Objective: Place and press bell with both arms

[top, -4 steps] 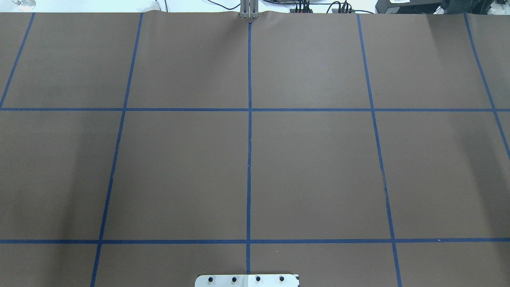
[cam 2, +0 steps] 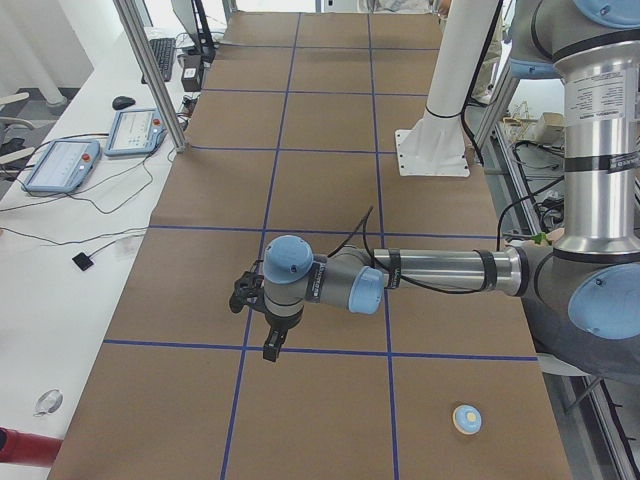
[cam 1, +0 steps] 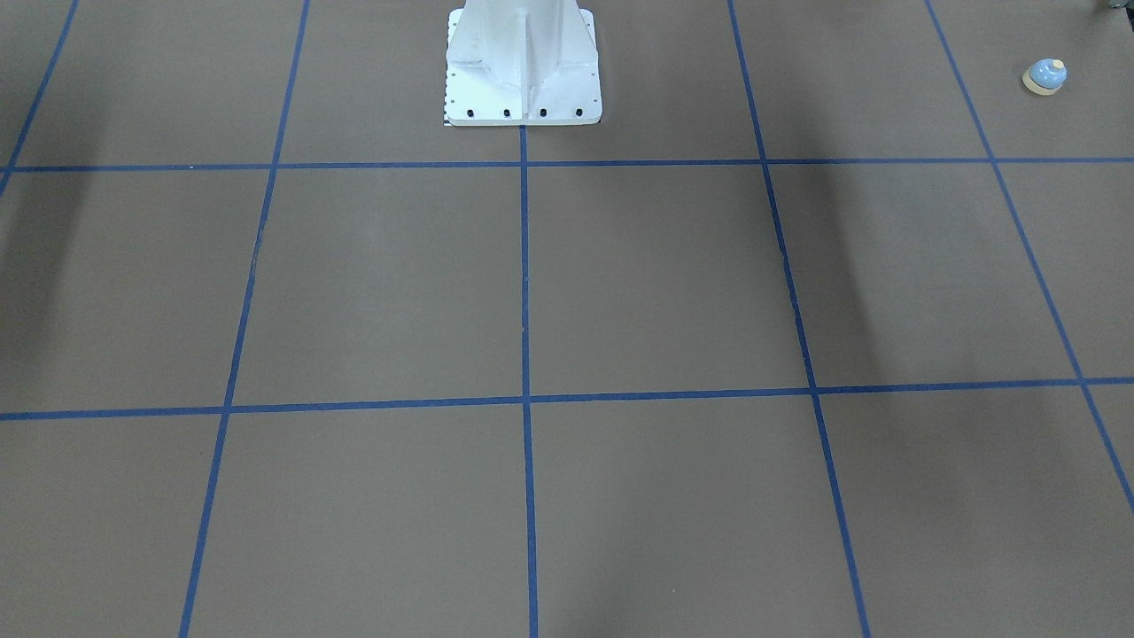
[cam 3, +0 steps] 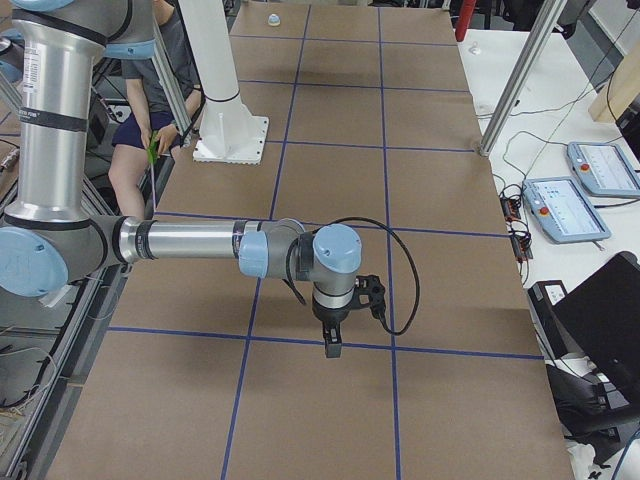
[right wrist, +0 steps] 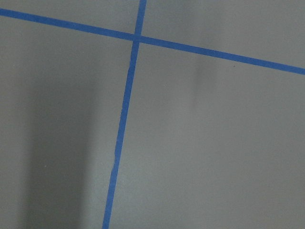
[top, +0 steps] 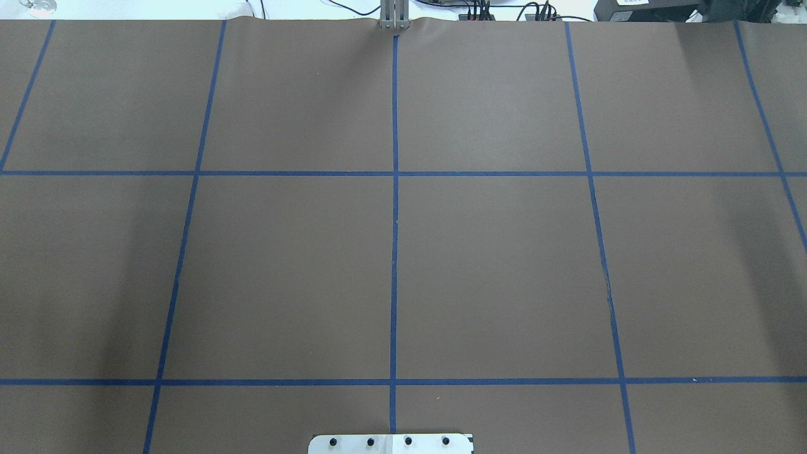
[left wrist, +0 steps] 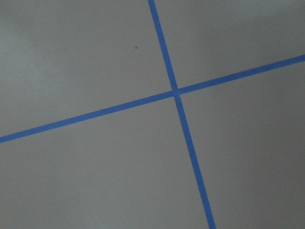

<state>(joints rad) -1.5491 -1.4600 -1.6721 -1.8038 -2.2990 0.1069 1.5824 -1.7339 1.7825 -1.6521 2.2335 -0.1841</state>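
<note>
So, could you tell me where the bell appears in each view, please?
Front-facing: the bell, top right corner.
Overhead: absent.
Exterior left: bell near the bottom, right of centre.
Exterior right: bell tiny at top edge, left of centre.
Wrist views: absent.
Landmark: the white pedestal, in all four fixed views.

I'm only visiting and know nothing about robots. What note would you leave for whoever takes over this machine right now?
Left gripper: hangs over the brown paper-covered table, nothing in it; open or shut, cannot tell.
Right gripper: likewise.
Small light-blue domed bell with cream base: upright at the table's left end, apart from both grippers.
Done: nothing visible.
To do: pick it up, place it, press it.
</note>
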